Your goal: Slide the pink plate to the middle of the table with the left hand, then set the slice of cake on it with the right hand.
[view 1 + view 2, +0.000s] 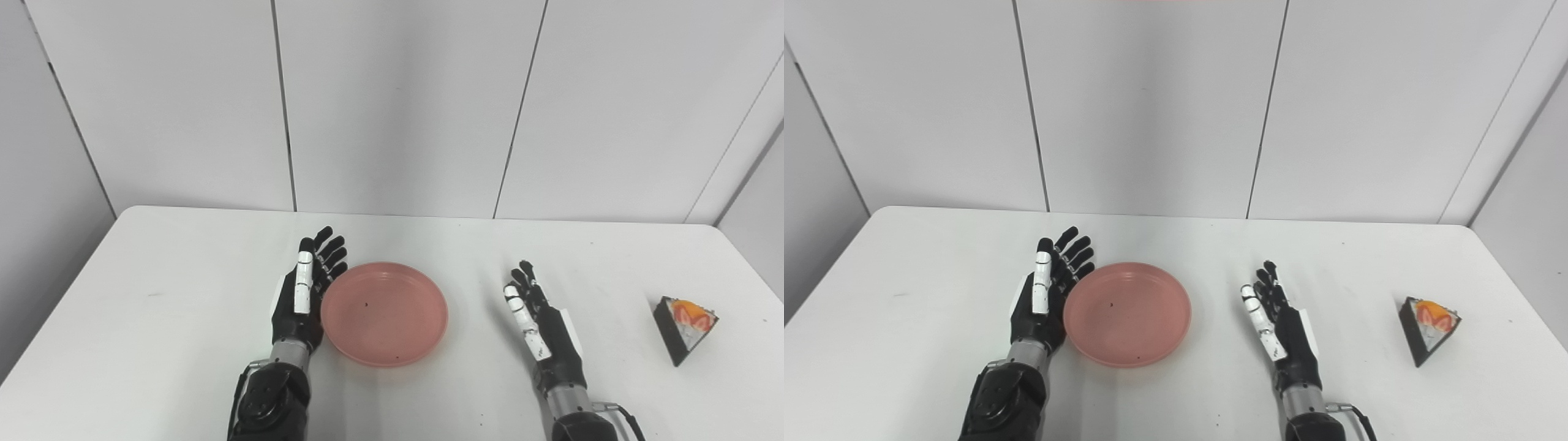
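My left robot hand (304, 294) stands edge-on against the left rim of the pink plate (384, 312), fingers spread, holding nothing; the plate sits near the tabletop (184, 275) middle. I judge the slide nearly done, so I'd push gently with a flat palm, then lift away. The right robot hand (539, 318) waits open, well apart from the slice of cake (685, 327) at right. I count one plate, one slice.

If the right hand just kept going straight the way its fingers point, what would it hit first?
Nothing on the table, it seems. The right hand points toward the far table edge; the plate lies to its left and the cake slice to its right.
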Controlling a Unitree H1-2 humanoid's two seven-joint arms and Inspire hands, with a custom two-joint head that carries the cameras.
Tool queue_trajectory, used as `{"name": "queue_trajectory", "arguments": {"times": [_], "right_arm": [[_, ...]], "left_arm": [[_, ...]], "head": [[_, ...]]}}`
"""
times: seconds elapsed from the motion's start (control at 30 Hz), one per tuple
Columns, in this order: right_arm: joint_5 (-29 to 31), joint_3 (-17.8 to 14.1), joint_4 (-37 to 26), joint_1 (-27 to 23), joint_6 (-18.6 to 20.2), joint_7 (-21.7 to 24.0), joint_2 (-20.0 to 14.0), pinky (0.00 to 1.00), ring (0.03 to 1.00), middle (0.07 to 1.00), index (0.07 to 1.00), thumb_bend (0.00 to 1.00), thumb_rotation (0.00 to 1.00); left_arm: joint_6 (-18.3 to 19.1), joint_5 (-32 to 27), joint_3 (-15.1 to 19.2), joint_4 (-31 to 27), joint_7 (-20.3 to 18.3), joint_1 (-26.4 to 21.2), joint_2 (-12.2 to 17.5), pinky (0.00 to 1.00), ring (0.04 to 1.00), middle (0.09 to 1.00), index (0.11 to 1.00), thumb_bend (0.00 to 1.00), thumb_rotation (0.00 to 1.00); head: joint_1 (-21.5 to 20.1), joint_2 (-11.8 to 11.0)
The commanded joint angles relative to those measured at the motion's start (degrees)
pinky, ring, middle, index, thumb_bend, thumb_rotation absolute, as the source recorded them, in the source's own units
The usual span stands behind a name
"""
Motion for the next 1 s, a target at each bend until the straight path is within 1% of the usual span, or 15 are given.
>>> {"name": "queue_trajectory", "arguments": {"times": [0.0, 0.1, 0.2, 0.27, 0.33, 0.4, 0.43, 0.47, 0.5, 0.53, 0.63, 0.67, 0.8, 0.9, 0.97], "right_arm": [[-0.2, 0.0, -1.5, -2.0, -2.4, 0.4, -0.6, 0.99, 0.953, 0.960, 0.982, 0.57, 0.79], [-1.5, -0.3, -2.1, -2.2, -3.2, -0.3, -1.7, 0.98, 0.957, 0.960, 0.980, 0.55, 0.78], [-3.6, -0.4, -2.4, -2.8, -5.5, 0.0, -4.4, 0.97, 0.972, 0.969, 0.978, 0.54, 0.78], [-4.2, -0.5, -3.0, -3.0, -5.1, 0.6, -5.9, 0.97, 0.986, 0.986, 0.995, 0.56, 0.78], [-8.8, -0.2, -4.8, -3.2, -4.6, -0.7, -8.4, 0.94, 0.973, 0.983, 0.994, 0.54, 0.77], [-12.9, -0.2, -5.8, -3.5, -4.3, -1.7, -10.7, 0.92, 0.960, 0.977, 0.989, 0.53, 0.76], [-14.2, -0.5, -6.6, -3.6, -3.5, -2.2, -11.5, 0.92, 0.958, 0.975, 0.988, 0.53, 0.76], [-15.0, -0.8, -7.1, -3.6, -2.9, -2.5, -12.0, 0.90, 0.951, 0.969, 0.978, 0.53, 0.72], [-16.9, -1.2, -8.6, -3.4, -1.0, -3.1, -12.8, 0.90, 0.947, 0.965, 0.974, 0.53, 0.69], [-18.3, -1.5, -9.6, -3.3, 0.3, -3.5, -13.2, 0.88, 0.945, 0.964, 0.963, 0.58, 0.70], [-23.4, -2.4, -13.1, -3.0, 5.5, -4.0, -14.5, 0.84, 0.927, 0.958, 0.956, 0.62, 0.69], [-24.7, -2.6, -13.9, -2.9, 6.9, -4.0, -14.7, 0.82, 0.913, 0.953, 0.959, 0.64, 0.66], [-31.3, -2.6, -16.9, -2.9, 11.6, -3.9, -16.2, 0.78, 0.876, 0.933, 0.973, 0.64, 0.59], [-34.3, -2.6, -17.9, -3.1, 14.3, -3.9, -16.7, 0.74, 0.862, 0.923, 0.962, 0.65, 0.55], [-36.1, -2.6, -18.3, -3.3, 16.4, -3.3, -17.2, 0.74, 0.866, 0.924, 0.958, 0.65, 0.53]], "left_arm": [[-1.1, 1.0, -1.1, 3.9, -0.2, 2.5, -1.7, 0.86, 0.880, 0.864, 0.854, 0.73, 0.95], [-2.9, 2.3, -1.9, 5.6, -0.2, 2.3, -1.9, 0.88, 0.890, 0.875, 0.868, 0.73, 0.98], [-4.8, 3.7, -2.5, 7.0, 0.1, 2.1, -2.0, 0.88, 0.891, 0.878, 0.873, 0.73, 0.99], [-5.7, 3.9, -2.7, 7.7, -0.1, 2.0, -2.0, 0.88, 0.892, 0.882, 0.876, 0.72, 0.98], [-6.3, 3.9, -2.9, 8.3, -0.5, 1.8, -1.9, 0.89, 0.896, 0.888, 0.880, 0.72, 0.99], [-5.6, 3.5, -2.8, 8.1, -0.8, 1.8, -1.9, 0.88, 0.897, 0.891, 0.878, 0.72, 0.99], [-5.5, 3.6, -2.8, 8.0, -0.9, 1.8, -1.8, 0.88, 0.897, 0.891, 0.877, 0.72, 0.99], [-5.5, 3.6, -2.9, 7.9, -0.9, 1.8, -1.7, 0.88, 0.897, 0.892, 0.877, 0.71, 0.99], [-5.3, 3.6, -2.9, 7.9, -1.1, 1.8, -1.6, 0.88, 0.898, 0.892, 0.877, 0.71, 1.00], [-5.2, 3.5, -3.0, 7.8, -1.2, 1.8, -1.5, 0.89, 0.901, 0.895, 0.878, 0.70, 1.00], [-5.0, 3.2, -2.9, 7.6, -1.8, 2.0, -1.1, 0.90, 0.906, 0.902, 0.885, 0.69, 1.00], [-5.1, 3.2, -2.8, 7.6, -1.9, 2.0, -1.1, 0.89, 0.902, 0.899, 0.880, 0.69, 0.99], [-5.3, 3.3, -2.7, 8.0, -2.6, 1.8, -0.3, 0.89, 0.901, 0.899, 0.882, 0.70, 0.99], [-5.4, 3.2, -2.5, 8.3, -3.1, 1.7, 0.2, 0.90, 0.908, 0.902, 0.887, 0.71, 0.99], [-5.5, 3.1, -2.2, 8.6, -3.1, 1.5, 0.2, 0.89, 0.902, 0.897, 0.881, 0.72, 0.97]], "head": [[-0.3, -0.2], [-0.9, -0.5], [-1.8, -0.8], [-2.3, -1.0], [-3.0, -1.2], [-3.6, -1.3], [-4.2, -1.5], [-4.2, -1.5], [-4.9, -1.8], [-5.0, -1.8], [-6.5, -2.1], [-6.5, -2.1], [-9.1, -2.3], [-9.9, -2.2], [-10.6, -2.1]]}}
